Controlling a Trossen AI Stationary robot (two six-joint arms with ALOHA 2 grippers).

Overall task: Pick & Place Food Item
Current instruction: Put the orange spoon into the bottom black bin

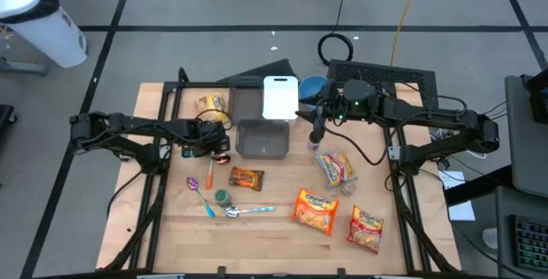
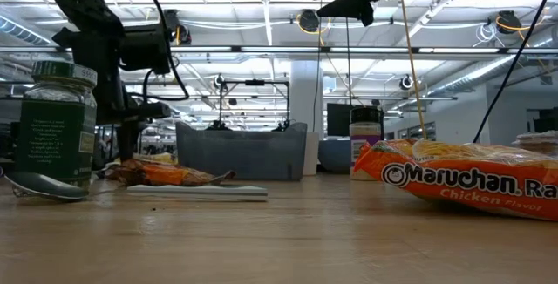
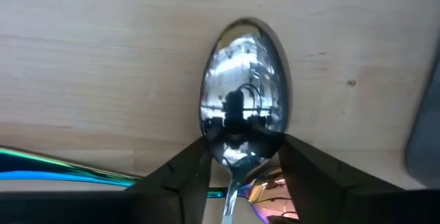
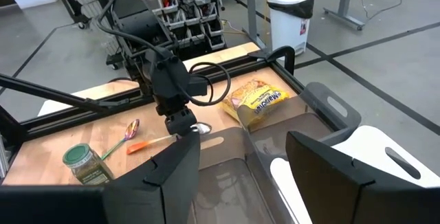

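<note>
**Left jaws flank a spoon bowl beside the grey bin; right gripper hangs above the bin**

The left gripper (image 1: 219, 145) is down at the desk (image 1: 274, 236), just beside the left wall of the grey bin (image 1: 262, 139). In the left wrist view its two dark fingers (image 3: 180, 176) stand on either side of a shiny metal spoon (image 3: 242, 110), at the narrow end of the bowl where the handle begins. The jaws are partly spread with the spoon between them, the fingers right at the spoon's edges; whether they actually press on it I cannot tell. The spoon lies flat on the wood. An iridescent utensil handle (image 3: 62, 171) crosses the same view close by.

The right gripper (image 1: 316, 133) hangs well above the desk, at the right rear corner of the bin. In the right wrist view its jaws (image 4: 244, 176) are spread, with nothing between them, and the bin lies below.

The food items lie apart from both grippers. A yellow snack bag (image 1: 212, 105) sits behind the left gripper, left of the bin. A small brown packet (image 1: 247, 178) lies in front of the bin. Two orange ramen packs (image 1: 316, 209) and (image 1: 366, 228) lie toward the front right, and another noodle pack (image 1: 335, 168) lies near them, closer to the right arm. A green-lidded jar (image 1: 222, 197) and a second spoon (image 1: 248, 211) sit near the front centre. A white cutting board (image 1: 280, 97) lies behind the bin.
</note>
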